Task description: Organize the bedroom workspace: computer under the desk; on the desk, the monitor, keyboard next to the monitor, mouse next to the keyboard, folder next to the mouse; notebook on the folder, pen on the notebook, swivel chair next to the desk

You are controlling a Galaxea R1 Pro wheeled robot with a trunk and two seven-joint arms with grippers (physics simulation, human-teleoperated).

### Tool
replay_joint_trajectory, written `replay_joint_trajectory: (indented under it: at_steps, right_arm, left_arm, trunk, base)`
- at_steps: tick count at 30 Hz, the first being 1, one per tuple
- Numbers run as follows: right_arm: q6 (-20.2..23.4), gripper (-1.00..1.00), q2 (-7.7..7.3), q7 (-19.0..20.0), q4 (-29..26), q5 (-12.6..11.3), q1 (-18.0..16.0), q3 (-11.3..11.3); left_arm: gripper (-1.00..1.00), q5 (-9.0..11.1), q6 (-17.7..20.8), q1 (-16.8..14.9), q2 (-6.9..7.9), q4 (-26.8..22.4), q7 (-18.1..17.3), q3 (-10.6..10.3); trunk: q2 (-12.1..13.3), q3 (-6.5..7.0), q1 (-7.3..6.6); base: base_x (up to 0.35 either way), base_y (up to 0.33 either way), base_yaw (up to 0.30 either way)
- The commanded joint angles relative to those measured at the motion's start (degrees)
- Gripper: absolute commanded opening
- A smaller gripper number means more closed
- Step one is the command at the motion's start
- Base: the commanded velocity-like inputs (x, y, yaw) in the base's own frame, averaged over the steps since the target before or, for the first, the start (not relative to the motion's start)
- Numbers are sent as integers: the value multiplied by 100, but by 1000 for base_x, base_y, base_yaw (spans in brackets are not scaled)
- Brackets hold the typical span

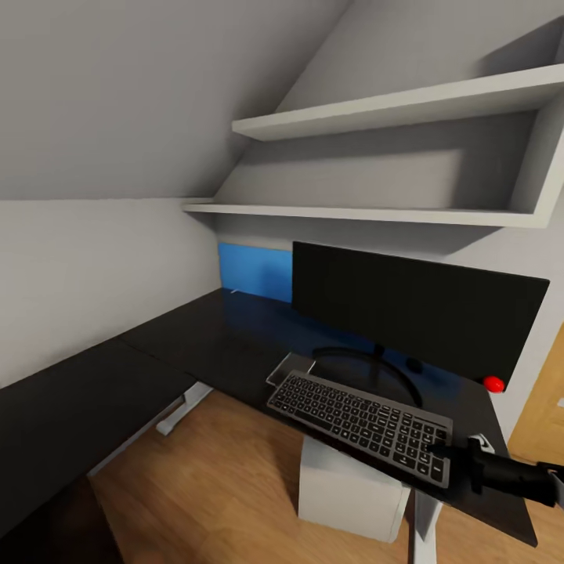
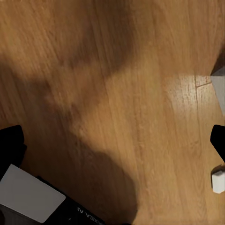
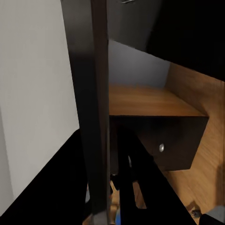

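The black desk (image 1: 196, 337) runs in an L along the walls. On it stands the wide black monitor (image 1: 415, 313) on its curved stand. In front of the monitor the silver-grey keyboard (image 1: 360, 415) is tilted, its near edge out past the desk's front edge. My right gripper (image 1: 442, 456) is shut on the keyboard's right end. In the right wrist view the keyboard (image 3: 96, 117) shows edge-on as a dark strip running away from the fingers. The white computer (image 1: 345, 489) stands on the floor under the desk. My left gripper (image 2: 112, 140) is open over bare wooden floor.
A blue wall panel (image 1: 254, 270) sits behind the desk, under two white shelves (image 1: 376, 211) and a sloped ceiling. The black drawer unit with a silver knob (image 3: 161, 147) appears in the right wrist view. A white desk leg (image 1: 176, 411) stands on the wooden floor.
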Motion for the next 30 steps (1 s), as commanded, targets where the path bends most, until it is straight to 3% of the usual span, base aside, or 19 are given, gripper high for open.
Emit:
replay_joint_trajectory:
  at_steps: [1,10,21,30]
  right_arm:
    - [50,-100,-4,31,24,-39,-13,33]
    - [-20,-100,8,15,113,-37,-39,35]
    - [-58,-100,16,-24,117,-38,-39,32]
    - [-73,-100,35,-229,121,-38,-39,41]
  left_arm:
    - [100,58,6,-1,8,-15,49,-47]
    - [100,50,6,-1,7,-12,92,-48]
    - [100,49,6,-1,8,0,106,-48]
    - [100,46,-11,6,8,127,92,-48]
  trunk:
    - [-4,-7,2]
    - [-4,-7,2]
    - [-4,-7,2]
    - [-4,-7,2]
  base:
    - [199,-103,0]
    - [255,-163,0]
    - [29,-21,-173]
    - [136,-47,-24]
